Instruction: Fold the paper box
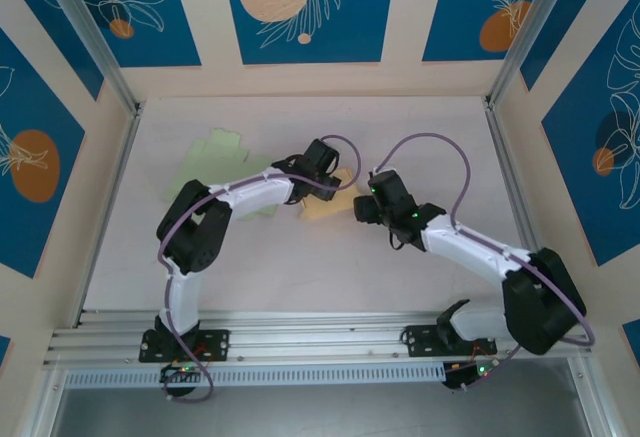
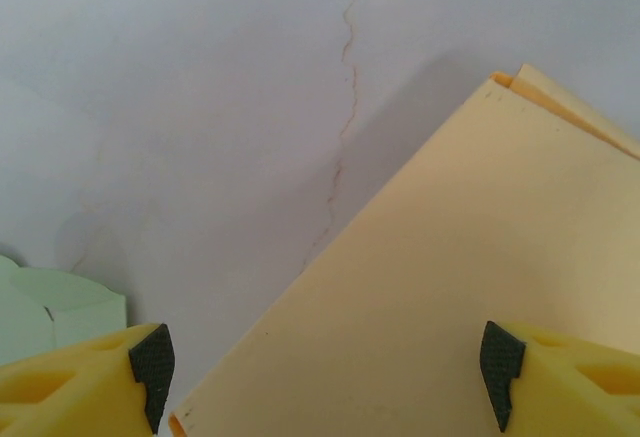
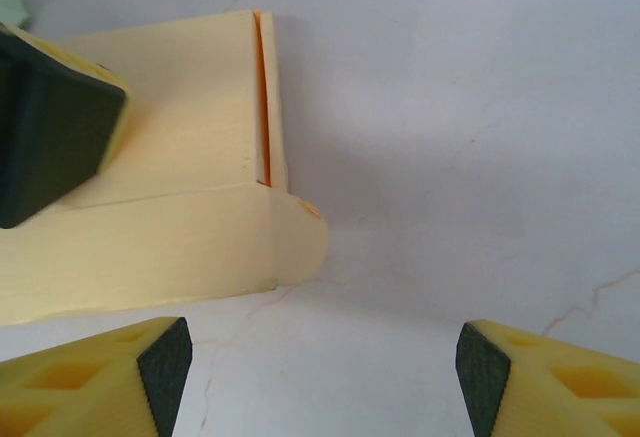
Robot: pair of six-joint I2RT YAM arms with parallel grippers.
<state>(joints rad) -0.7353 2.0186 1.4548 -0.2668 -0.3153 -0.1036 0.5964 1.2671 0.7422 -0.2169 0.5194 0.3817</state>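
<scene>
The paper box (image 1: 322, 209) is pale yellow and lies partly folded and flat on the white table, between my two grippers. My left gripper (image 1: 335, 172) is over its far side. In the left wrist view the left gripper (image 2: 325, 372) is open, and a broad panel of the box (image 2: 450, 287) spreads under the jaws. My right gripper (image 1: 360, 207) is just right of the box. In the right wrist view the right gripper (image 3: 325, 377) stands open over bare table. The box (image 3: 170, 217) with its rounded flap lies ahead of it to the left, and a left finger pad (image 3: 50, 147) is held above it.
A pale green paper sheet (image 1: 222, 149) lies at the back left, partly under the left arm, and its corner (image 2: 40, 307) appears beside the left finger. Metal frame posts and patterned walls close in the table (image 1: 420, 127), whose white cover has thin cracks.
</scene>
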